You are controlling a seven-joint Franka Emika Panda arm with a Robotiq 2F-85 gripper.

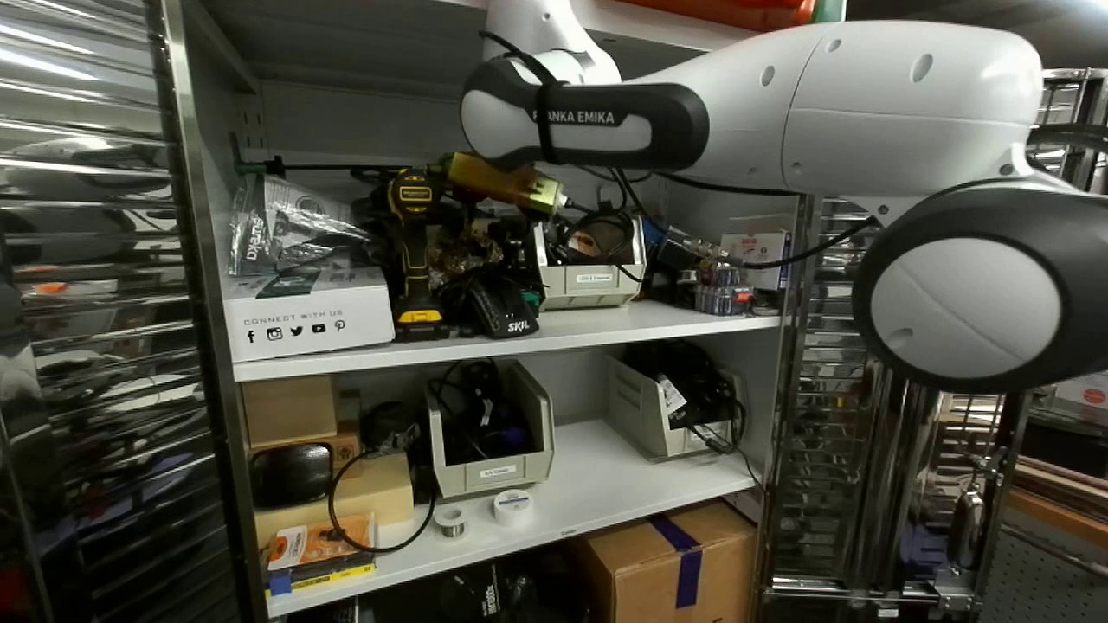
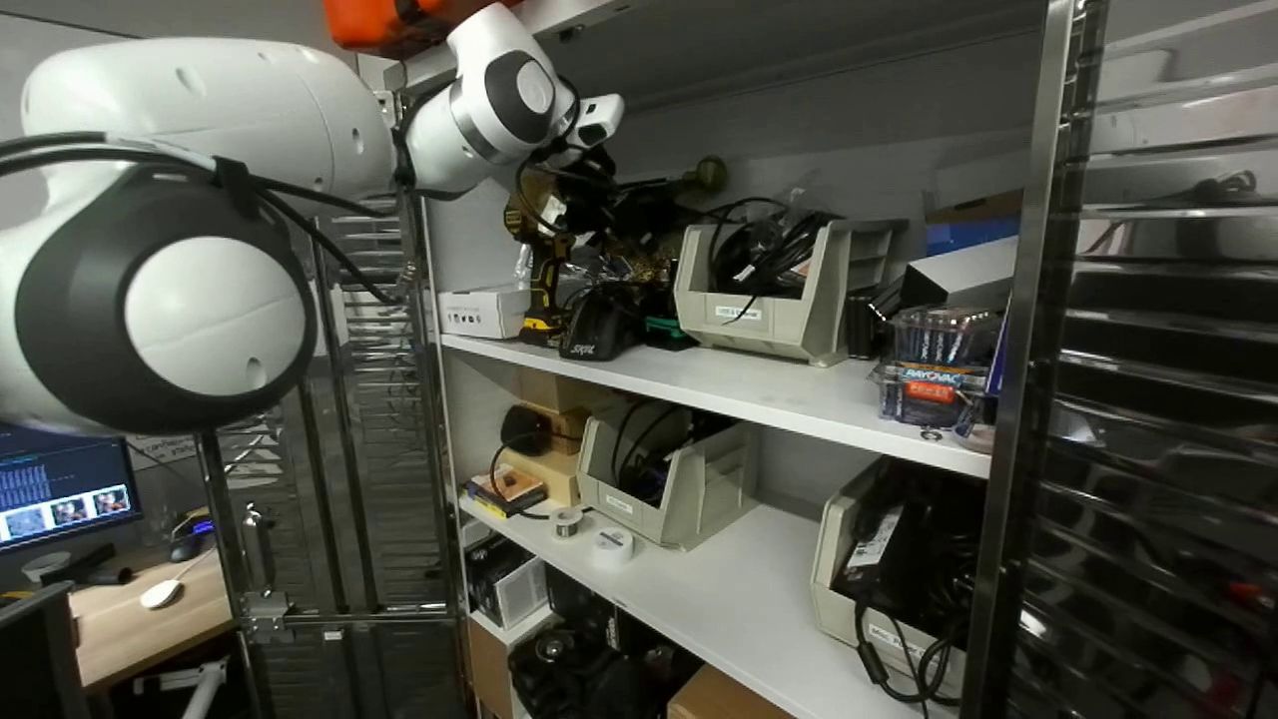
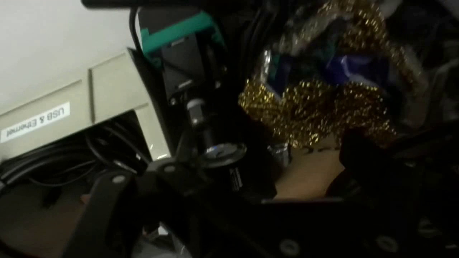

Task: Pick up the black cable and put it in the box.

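Lettering on the arm reads FRANKA EMIKA, one letter crossed by a strap. A carton says CONNECT WITH US, a charger SKIL, a battery pack RAYOVAC; in the wrist view the upper bin is labelled, upside down, USB & Ethernet. The arm reaches over the upper shelf, forearm roughly level, wrist near the drill; its gripper stands spread, fingers well apart. A black cable loops over the book on the lower shelf, beside the lower bin; whether the task means it, I cannot tell.
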